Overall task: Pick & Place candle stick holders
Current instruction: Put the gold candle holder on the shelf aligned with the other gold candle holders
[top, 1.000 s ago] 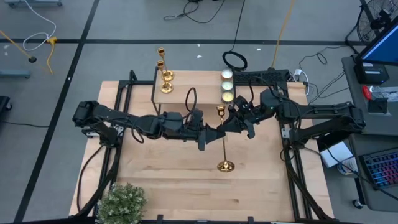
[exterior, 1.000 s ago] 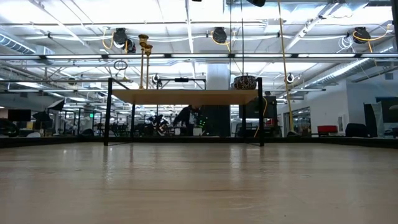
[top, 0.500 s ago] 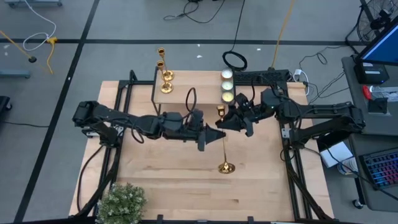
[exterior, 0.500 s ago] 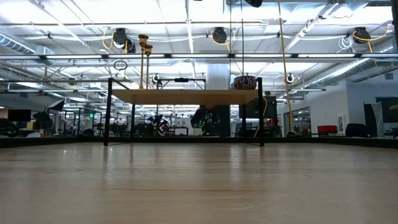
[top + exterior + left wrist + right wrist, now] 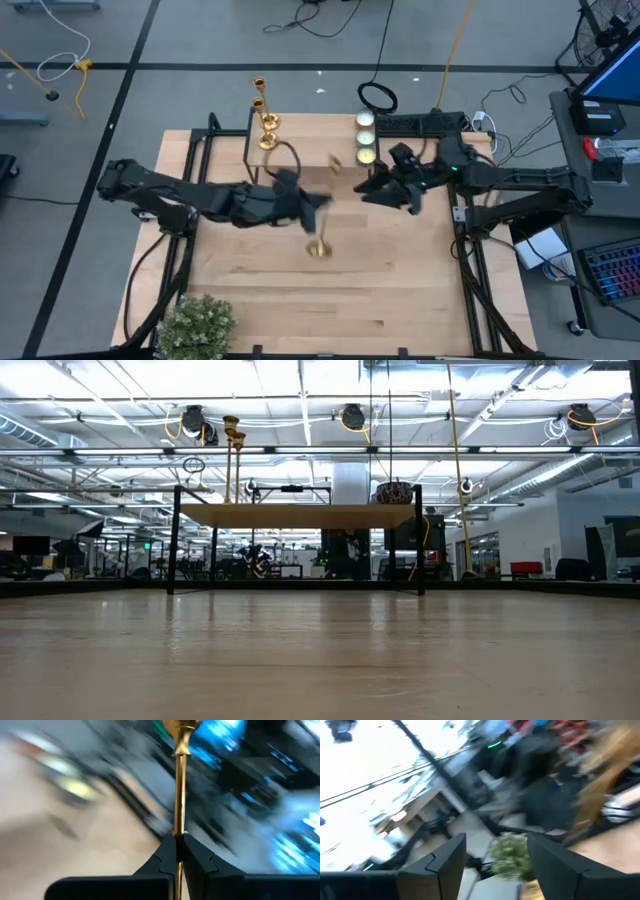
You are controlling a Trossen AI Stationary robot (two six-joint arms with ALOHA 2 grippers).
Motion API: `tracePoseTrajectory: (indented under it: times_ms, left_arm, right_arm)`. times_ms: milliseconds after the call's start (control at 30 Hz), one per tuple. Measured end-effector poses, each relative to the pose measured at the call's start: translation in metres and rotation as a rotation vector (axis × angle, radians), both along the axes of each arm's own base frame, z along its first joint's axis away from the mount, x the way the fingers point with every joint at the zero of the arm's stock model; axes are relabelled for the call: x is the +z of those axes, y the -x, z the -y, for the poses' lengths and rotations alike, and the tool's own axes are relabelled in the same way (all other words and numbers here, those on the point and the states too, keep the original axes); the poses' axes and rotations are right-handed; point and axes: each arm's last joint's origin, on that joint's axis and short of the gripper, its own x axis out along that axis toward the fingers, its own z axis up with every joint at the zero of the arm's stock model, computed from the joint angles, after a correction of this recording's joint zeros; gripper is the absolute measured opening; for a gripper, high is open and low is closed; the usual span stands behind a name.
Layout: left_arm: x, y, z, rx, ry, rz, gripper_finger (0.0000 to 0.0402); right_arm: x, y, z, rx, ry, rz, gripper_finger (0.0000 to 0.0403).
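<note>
One gold candle stick holder (image 5: 324, 215) is in my left gripper (image 5: 318, 203), which is shut on its thin shaft above the table's middle. Its round base (image 5: 319, 249) points toward the near edge and its cup (image 5: 333, 163) toward the far edge. Two more candle stick holders (image 5: 262, 100) (image 5: 267, 135) stand by their bases on a small raised shelf (image 5: 255, 150) at the far left. My right gripper (image 5: 370, 188) stands open to the right of the held one, and in its wrist view (image 5: 496, 840) nothing is between the fingers. My left gripper pinches the holder's thin shaft (image 5: 178, 827) between its two fingers (image 5: 165, 852), about midway along its length. The fingers come from the table's left and lie across the shaft. The holder is tilted, base toward the near edge; whether the base touches the table I cannot tell.
Three small round candles (image 5: 366, 138) sit in a row at the far edge, on the shelf's right end. A green plant (image 5: 195, 322) stands at the near left corner. A black power strip (image 5: 430, 122) lies at the far right. Bare wood (image 5: 400, 290) spreads over the near right.
My right gripper has opened, let go of the holder's upper end and risen a little. My left gripper has gone toward the left edge with the holder, whose base has swung left and a little toward the far edge.
</note>
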Motion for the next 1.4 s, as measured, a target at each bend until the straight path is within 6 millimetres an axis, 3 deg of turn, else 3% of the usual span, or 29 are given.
tracePoseTrajectory:
  times_ms: [167,367,600,833,967,1133,1267,1400]
  left_arm:
    - [0.016,0.044,-0.008,0.327,-0.099,-0.070,0.0012]
    - [0.024,0.074,-0.020,0.541,-0.175,-0.106,0.0012]
    - [0.021,0.080,-0.031,0.717,-0.309,-0.181,0.0012]
    - [-0.004,0.068,-0.042,0.821,-0.430,-0.340,0.0012]
    - [-0.031,0.065,-0.047,0.864,-0.423,-0.367,0.0012]
    - [-0.063,0.070,-0.049,0.945,-0.413,-0.306,0.0012]
    - [-0.065,0.072,-0.042,0.974,-0.460,-0.261,0.0012]
    - [-0.064,0.073,-0.044,0.970,-0.522,-0.327,0.0012]
  right_arm:
    - [0.006,0.010,-0.001,0.014,0.020,0.021,0.0216]
    - [0.014,0.022,-0.003,0.023,0.033,0.063,0.0215]
    - [0.018,0.032,-0.004,0.021,0.034,0.072,0.0216]
    - [0.013,0.031,-0.003,-0.008,0.090,0.032,0.0211]
    - [-0.001,0.027,-0.002,-0.049,0.148,-0.056,0.0210]
    - [-0.035,0.024,-0.001,-0.065,0.118,-0.142,0.0210]
    - [-0.067,0.021,-0.002,-0.050,-0.005,-0.142,0.0210]
    - [-0.084,0.023,-0.007,-0.040,-0.060,-0.048,0.0210]
